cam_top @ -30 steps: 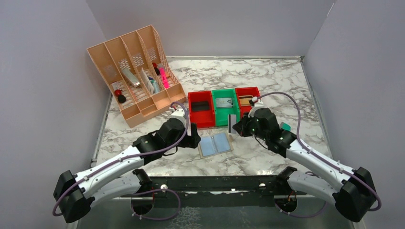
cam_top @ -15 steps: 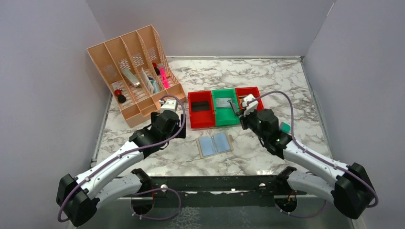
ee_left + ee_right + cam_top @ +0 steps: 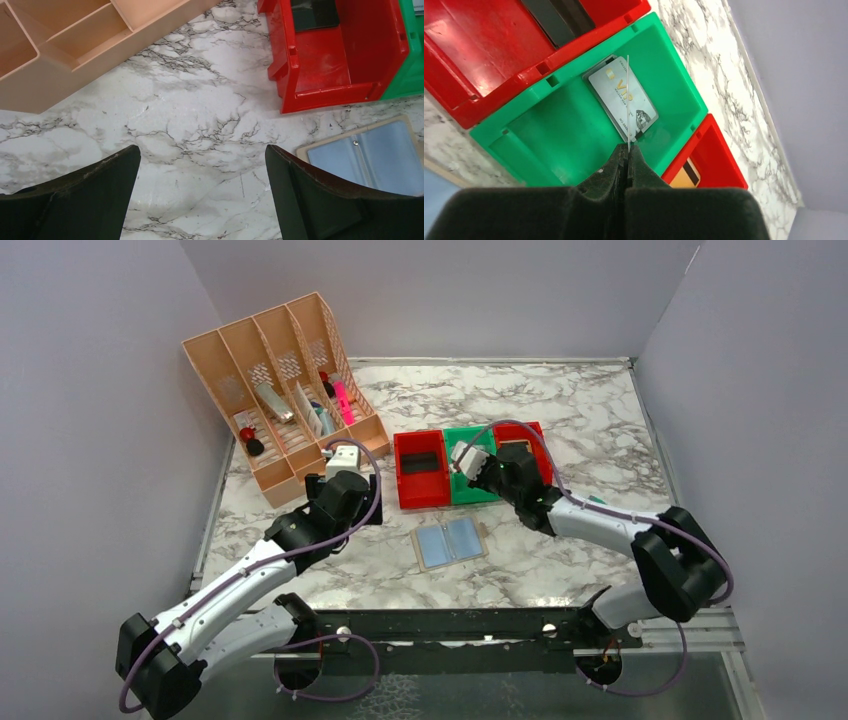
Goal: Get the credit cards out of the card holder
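Observation:
The card holder lies spread open on the marble, pale blue-grey panels up; it also shows at the right edge of the left wrist view. My left gripper hovers open to its left with only marble between the fingers. My right gripper is shut on a thin credit card seen edge-on, held over the green bin. A silver VIP card lies flat inside that bin.
Red bins flank the green one: the left holds a black card, the right an orange card with a dark stripe. A peach desk organizer with pens stands at the back left, close to my left arm.
My right gripper has carried the card from near the card holder to above the green bin. My left gripper has opened wide and drawn back left, away from the holder.

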`<action>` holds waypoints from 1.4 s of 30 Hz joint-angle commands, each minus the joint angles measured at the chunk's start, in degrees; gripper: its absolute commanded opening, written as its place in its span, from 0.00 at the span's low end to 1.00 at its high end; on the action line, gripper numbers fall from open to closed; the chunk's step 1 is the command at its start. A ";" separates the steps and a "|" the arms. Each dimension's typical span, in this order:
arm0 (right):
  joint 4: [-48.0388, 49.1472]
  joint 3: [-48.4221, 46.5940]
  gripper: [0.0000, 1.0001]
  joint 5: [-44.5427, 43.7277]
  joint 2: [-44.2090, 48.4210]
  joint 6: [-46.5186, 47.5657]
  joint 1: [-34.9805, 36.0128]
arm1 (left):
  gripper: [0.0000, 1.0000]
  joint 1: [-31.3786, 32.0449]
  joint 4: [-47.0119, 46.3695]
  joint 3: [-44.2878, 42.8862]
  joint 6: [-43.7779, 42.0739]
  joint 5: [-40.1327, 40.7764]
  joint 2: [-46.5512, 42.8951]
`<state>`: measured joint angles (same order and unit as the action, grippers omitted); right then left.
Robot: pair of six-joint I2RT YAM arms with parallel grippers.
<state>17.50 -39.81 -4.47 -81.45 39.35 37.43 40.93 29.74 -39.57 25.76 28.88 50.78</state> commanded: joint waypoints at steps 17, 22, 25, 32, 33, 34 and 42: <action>5.56 -11.91 0.03 0.98 -19.17 17.52 -3.26 | 0.99 -0.68 0.46 -0.07 0.51 1.97 -0.62; 5.30 -12.78 0.05 1.19 -21.49 19.22 -3.33 | 0.99 -0.76 0.45 -0.14 0.31 1.75 -0.57; 3.99 -12.99 0.08 1.29 -21.97 19.68 -3.33 | 0.99 -0.85 0.49 -0.20 0.34 1.67 -0.51; 0.86 -12.55 0.18 2.62 -21.29 20.37 -3.33 | 0.99 -1.12 0.47 -0.24 0.25 1.33 0.21; 0.39 -12.73 0.19 2.85 -21.45 20.11 -3.33 | 0.99 -1.19 0.45 -0.29 0.22 1.21 0.33; -0.10 -12.93 0.20 3.03 -21.67 19.87 -3.35 | 0.99 -1.20 0.44 -0.36 0.25 0.96 0.51; 0.04 -12.33 0.26 2.03 -22.13 19.62 -3.37 | 0.99 -1.28 0.45 -0.42 0.01 0.25 1.07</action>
<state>17.82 -51.48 -3.27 -102.59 58.94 34.39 40.07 29.76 -39.57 25.89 29.58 51.79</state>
